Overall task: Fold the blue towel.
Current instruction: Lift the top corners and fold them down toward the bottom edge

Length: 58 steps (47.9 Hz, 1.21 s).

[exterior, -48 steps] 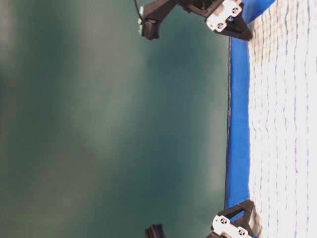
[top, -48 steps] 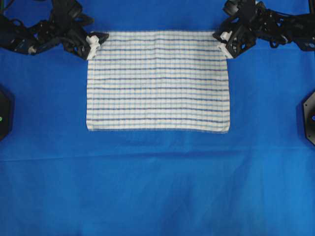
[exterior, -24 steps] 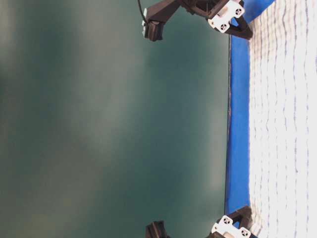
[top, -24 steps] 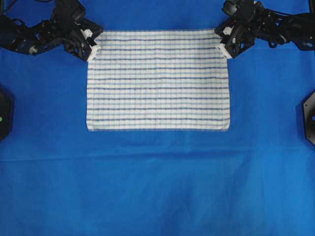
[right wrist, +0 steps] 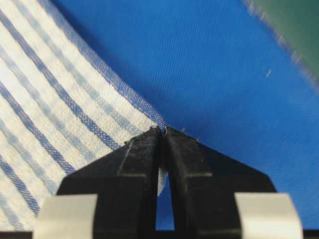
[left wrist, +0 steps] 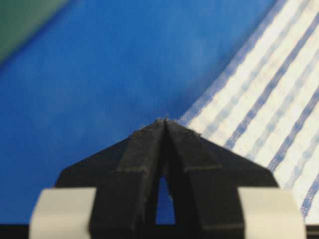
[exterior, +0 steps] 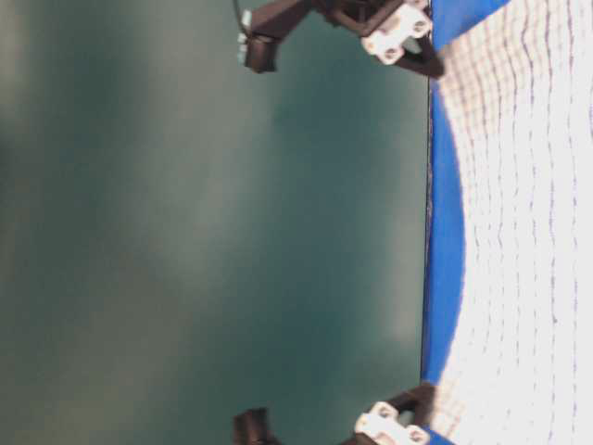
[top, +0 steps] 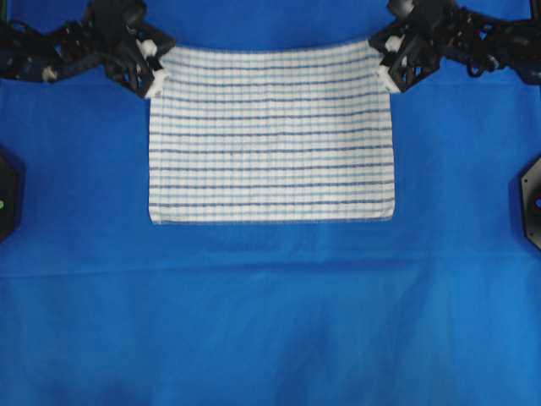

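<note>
The blue towel (top: 270,135), white with light and navy blue stripes, lies spread out on the table. My left gripper (top: 155,72) is shut on its far left corner and my right gripper (top: 385,72) is shut on its far right corner. Both corners are raised, and the far edge sags between them. The near edge lies flat. In the left wrist view the gripper (left wrist: 164,122) pinches the towel (left wrist: 259,99) at its hem. In the right wrist view the gripper (right wrist: 162,130) has the towel (right wrist: 50,99) caught between its tips. At table level the towel (exterior: 528,232) curves up at both far corners.
A plain blue table cloth (top: 270,321) covers the whole table. Black fixtures sit at the left edge (top: 7,194) and the right edge (top: 531,199). A dark green backdrop (exterior: 185,232) lies beyond the far table edge.
Both grippers went from open to shut on the towel's far corners and then rose a little, lifting the corners so the far edge now bows.
</note>
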Each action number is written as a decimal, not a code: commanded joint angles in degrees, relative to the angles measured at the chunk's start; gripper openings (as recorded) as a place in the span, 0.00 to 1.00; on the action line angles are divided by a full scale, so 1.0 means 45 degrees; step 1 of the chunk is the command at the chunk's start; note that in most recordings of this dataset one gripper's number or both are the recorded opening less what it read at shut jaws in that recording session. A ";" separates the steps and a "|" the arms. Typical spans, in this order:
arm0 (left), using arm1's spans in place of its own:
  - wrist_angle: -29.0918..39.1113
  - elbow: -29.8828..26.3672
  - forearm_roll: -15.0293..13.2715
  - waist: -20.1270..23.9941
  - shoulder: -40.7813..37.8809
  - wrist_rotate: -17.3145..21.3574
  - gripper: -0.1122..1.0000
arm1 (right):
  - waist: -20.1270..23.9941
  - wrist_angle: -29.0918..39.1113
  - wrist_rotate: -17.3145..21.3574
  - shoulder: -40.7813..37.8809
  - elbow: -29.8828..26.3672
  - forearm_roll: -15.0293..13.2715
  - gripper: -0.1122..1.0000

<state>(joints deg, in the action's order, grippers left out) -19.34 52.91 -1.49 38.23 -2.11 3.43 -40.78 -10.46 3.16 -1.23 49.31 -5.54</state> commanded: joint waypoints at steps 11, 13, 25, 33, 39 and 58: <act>0.0332 -0.0059 0.0020 -0.0020 0.0859 0.0078 0.11 | 0.0020 -0.0039 0.0000 0.0801 0.0020 0.0000 0.15; 0.0332 0.0020 0.0020 -0.0059 0.0879 0.0078 0.11 | 0.0039 -0.0039 0.0020 0.0840 0.0078 0.0000 0.15; 0.0215 0.0977 0.0020 -0.0781 0.1699 0.0176 0.11 | 0.0742 -0.0078 0.0078 0.1953 0.0957 0.0000 0.15; -0.0098 0.2012 0.0020 -0.1738 0.2598 0.0176 0.11 | 0.1719 -0.0039 0.0098 0.3184 0.1875 0.0039 0.15; -0.0313 0.2559 0.0020 -0.2676 0.3203 0.0117 0.11 | 0.2754 -0.0039 0.0195 0.4141 0.2559 0.0078 0.15; -0.0234 0.3027 0.0000 -0.6035 0.3711 -0.0449 0.11 | 0.5762 0.1445 0.1699 0.5391 0.3516 0.0117 0.15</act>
<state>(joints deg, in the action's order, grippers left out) -20.21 66.88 -1.49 13.10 13.80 2.02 -17.14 -4.83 10.11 22.24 65.57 -5.10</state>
